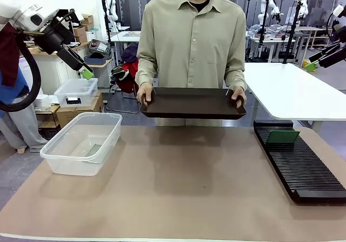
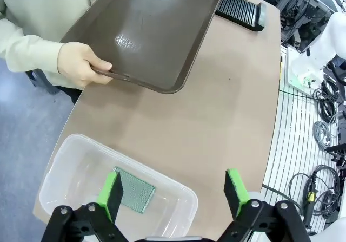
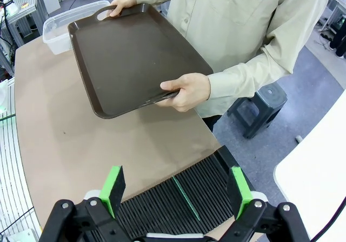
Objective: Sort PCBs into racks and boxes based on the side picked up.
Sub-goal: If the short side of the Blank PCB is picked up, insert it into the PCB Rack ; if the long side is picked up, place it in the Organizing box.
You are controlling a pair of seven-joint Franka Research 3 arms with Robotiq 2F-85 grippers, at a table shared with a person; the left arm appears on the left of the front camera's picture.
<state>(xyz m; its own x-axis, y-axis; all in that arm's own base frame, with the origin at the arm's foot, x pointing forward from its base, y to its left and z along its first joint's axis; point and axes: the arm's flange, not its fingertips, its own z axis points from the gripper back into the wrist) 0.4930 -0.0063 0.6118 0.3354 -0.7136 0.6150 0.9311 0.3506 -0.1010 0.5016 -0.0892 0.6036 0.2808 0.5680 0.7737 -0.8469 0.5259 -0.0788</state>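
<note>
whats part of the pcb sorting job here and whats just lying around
Part of the job:
- PCB lying in the tub
- PCB standing in the rack
- left gripper and right gripper, both open
- tray held by the person

Lying about:
- lidded bin on cardboard boxes behind the table
- white table

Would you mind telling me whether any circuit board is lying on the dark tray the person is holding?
No, the dark tray gripped in the person's hands shows a bare surface, while one board lies in the clear tub.
</note>
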